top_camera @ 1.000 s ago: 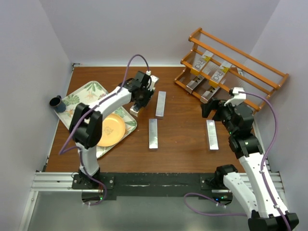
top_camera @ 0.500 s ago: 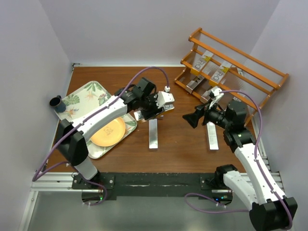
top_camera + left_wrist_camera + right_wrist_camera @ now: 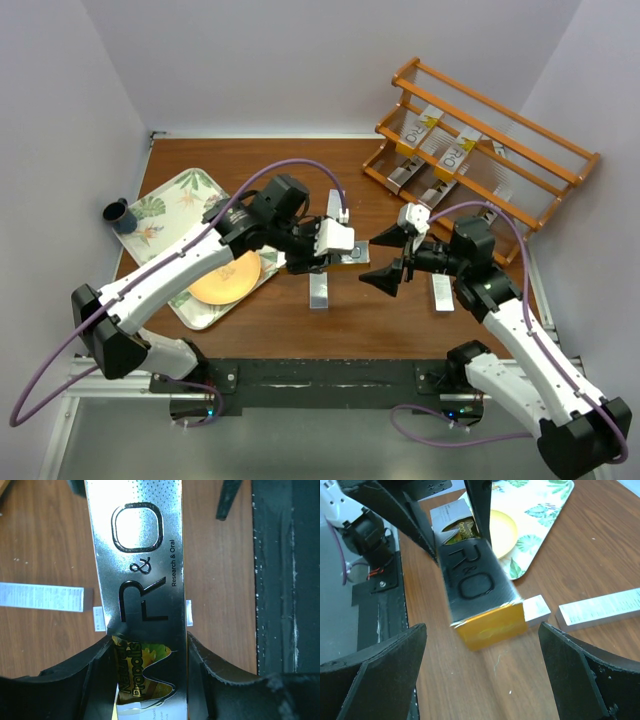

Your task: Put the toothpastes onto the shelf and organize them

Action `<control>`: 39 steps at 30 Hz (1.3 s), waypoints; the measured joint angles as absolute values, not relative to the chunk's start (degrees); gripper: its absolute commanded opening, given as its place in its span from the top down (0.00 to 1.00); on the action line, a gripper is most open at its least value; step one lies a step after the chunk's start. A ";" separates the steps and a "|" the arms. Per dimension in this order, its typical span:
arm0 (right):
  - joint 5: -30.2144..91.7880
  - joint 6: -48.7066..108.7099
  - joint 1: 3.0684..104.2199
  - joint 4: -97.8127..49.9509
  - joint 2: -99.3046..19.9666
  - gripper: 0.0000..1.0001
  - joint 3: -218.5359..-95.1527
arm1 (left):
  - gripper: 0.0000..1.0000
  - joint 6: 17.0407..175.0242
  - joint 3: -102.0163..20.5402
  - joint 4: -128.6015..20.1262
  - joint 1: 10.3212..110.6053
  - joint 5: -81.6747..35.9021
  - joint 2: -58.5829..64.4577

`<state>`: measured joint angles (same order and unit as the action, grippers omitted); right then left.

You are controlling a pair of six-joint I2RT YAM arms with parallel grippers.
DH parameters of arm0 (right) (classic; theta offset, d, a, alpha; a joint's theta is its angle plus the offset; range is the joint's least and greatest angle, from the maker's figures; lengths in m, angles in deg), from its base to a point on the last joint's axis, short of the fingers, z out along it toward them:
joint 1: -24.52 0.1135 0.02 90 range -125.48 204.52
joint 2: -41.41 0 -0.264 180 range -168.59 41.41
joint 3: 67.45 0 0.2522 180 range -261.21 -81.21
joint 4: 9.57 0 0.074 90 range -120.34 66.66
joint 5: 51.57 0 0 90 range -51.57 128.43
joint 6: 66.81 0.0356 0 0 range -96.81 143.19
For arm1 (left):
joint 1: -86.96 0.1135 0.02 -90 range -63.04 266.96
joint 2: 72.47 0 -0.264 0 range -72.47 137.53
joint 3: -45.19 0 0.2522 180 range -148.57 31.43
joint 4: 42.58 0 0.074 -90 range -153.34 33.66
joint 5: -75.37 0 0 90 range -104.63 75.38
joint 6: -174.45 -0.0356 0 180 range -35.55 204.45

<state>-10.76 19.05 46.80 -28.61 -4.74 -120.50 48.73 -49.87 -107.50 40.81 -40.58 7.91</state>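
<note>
left hand (image 3: 150,641): grips silver toothpaste carton (image 3: 135,540), frame centre, above worktop (image 3: 380,312) | right hand (image 3: 387,258): spread wide, facing carton's gold end | shelf (image 3: 500,108): upper right, holds several cartons (image 3: 455,152)

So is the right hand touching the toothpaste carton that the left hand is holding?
Apart. The right wrist view shows bare table between the toothpaste carton and both fingers of the open right hand.

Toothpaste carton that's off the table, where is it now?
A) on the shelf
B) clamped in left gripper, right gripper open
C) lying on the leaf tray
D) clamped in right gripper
B: the left gripper pinches the carton around its middle, while the right gripper faces its gold end, spread wide and not touching.
</note>
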 measured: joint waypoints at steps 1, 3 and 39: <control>-10.94 18.59 47.02 -28.75 -4.74 0.02 -120.50 | 0.63 48.55 -49.71 -107.89 40.35 -40.82 7.71; -11.55 17.47 47.48 -29.12 -4.83 0.04 -120.52 | 0.63 48.16 -49.65 -108.70 39.59 -41.08 7.60; -11.59 4.58 57.62 -41.42 -12.32 0.67 -125.79 | 0.47 46.48 -50.70 -113.42 35.06 -40.97 9.88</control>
<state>-11.59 4.58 57.62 -41.42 -12.32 -125.79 46.48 -50.70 -113.42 35.06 -40.97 9.88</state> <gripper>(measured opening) 0.534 0.528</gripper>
